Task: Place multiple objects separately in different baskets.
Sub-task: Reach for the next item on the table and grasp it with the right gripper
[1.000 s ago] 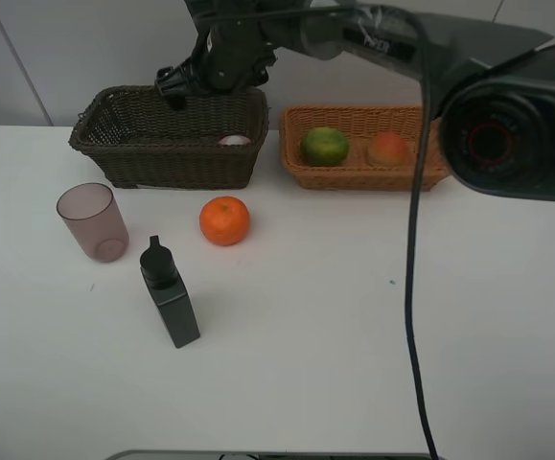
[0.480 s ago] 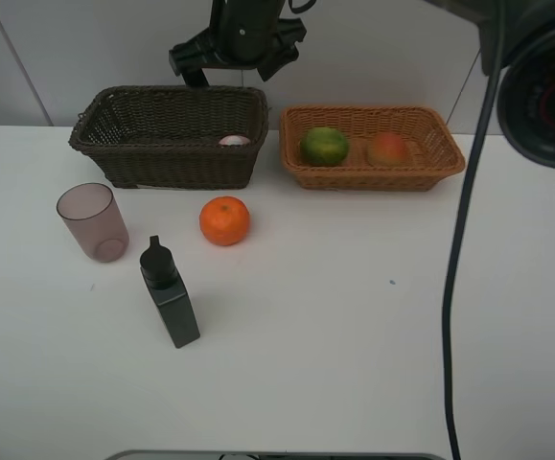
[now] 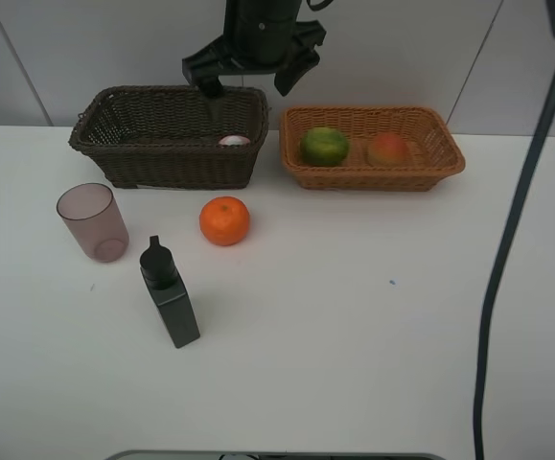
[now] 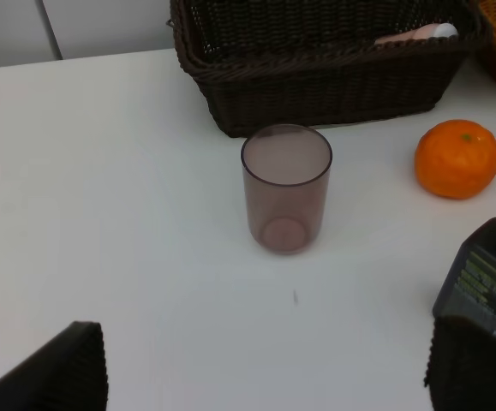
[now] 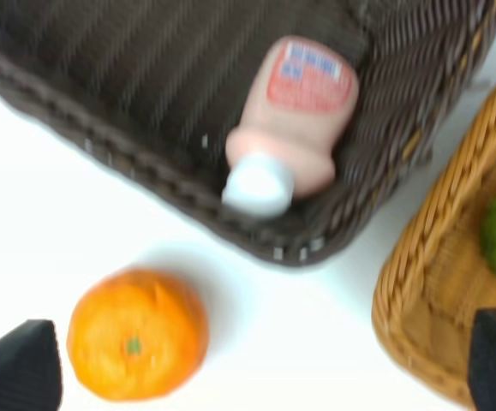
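The pink white-capped bottle [image 3: 234, 141] lies in the dark brown basket [image 3: 162, 165]; it also shows in the right wrist view [image 5: 290, 120]. The green fruit [image 3: 325, 146] and peach [image 3: 388, 149] lie in the light tan basket [image 3: 373, 178]. The orange [image 3: 224, 220], pinkish cup [image 3: 93, 222] and black bottle [image 3: 170, 292] stand on the table. My right gripper [image 3: 245, 84] hangs open and empty above the dark basket's back right corner. My left gripper [image 4: 265, 377] is open and empty, high over the table, out of the high view.
The white table [image 3: 373, 316] runs wide to the right and front of the objects. A black cable [image 3: 507, 278] hangs down at the right side of the high view. A wall stands right behind the baskets.
My right gripper has risen from the dark basket's back rim and shifted right, open and empty. The arm's bulk has left the top right of the view. The objects have not moved.
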{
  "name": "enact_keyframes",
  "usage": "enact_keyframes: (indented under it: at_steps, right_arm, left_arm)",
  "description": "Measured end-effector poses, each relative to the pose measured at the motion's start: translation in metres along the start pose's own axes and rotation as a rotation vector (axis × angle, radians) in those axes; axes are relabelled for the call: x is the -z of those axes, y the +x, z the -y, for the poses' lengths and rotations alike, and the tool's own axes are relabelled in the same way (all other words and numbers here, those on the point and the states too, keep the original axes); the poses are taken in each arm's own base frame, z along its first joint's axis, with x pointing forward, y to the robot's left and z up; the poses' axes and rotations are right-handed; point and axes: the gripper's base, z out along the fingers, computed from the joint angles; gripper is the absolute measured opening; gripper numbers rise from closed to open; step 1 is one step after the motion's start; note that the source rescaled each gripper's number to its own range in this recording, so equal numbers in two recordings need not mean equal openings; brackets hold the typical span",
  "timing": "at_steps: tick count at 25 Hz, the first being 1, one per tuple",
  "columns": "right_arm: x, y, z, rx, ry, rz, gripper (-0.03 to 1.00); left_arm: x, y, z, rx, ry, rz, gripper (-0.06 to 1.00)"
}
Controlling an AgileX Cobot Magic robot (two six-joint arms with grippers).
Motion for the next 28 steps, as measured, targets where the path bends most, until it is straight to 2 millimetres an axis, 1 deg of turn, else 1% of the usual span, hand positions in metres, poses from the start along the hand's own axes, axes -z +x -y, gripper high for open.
enact_keyframes:
  at_steps: [4,7,10,15,18,21,24,28]
  right_arm:
    - [0.0,0.016,0.001,0.01,-0.007,-0.01,1.0]
    - [-0.005,0.031,0.001,0.012,-0.019,-0.015,1.0]
    - [-0.017,0.046,-0.003,-0.012,-0.03,-0.017,1.0]
    - [-0.042,0.071,-0.025,-0.025,-0.055,-0.036,1.0]
    - [-0.048,0.076,-0.039,-0.059,-0.084,0.005,1.0]
    - [-0.056,0.075,-0.048,-0.122,-0.1,0.035,1.0]
    - [-0.07,0.076,-0.051,-0.175,-0.086,0.038,1.0]
    - [-0.09,0.079,-0.05,-0.184,-0.045,0.043,1.0]
  left_arm:
    - [0.0,0.0,0.0,0.0,0.0,0.0,0.96]
    - [0.0,0.0,0.0,0.0,0.0,0.0,0.96]
    - [0.0,0.0,0.0,0.0,0.0,0.0,0.96]
    - [0.0,0.0,0.0,0.0,0.0,0.0,0.96]
    - [0.0,0.0,0.0,0.0,0.0,0.0,0.96]
    - [0.0,0.0,0.0,0.0,0.0,0.0,0.96]
    - [0.0,0.0,0.0,0.0,0.0,0.0,0.96]
    - [0.0,0.0,0.0,0.0,0.0,0.0,0.96]
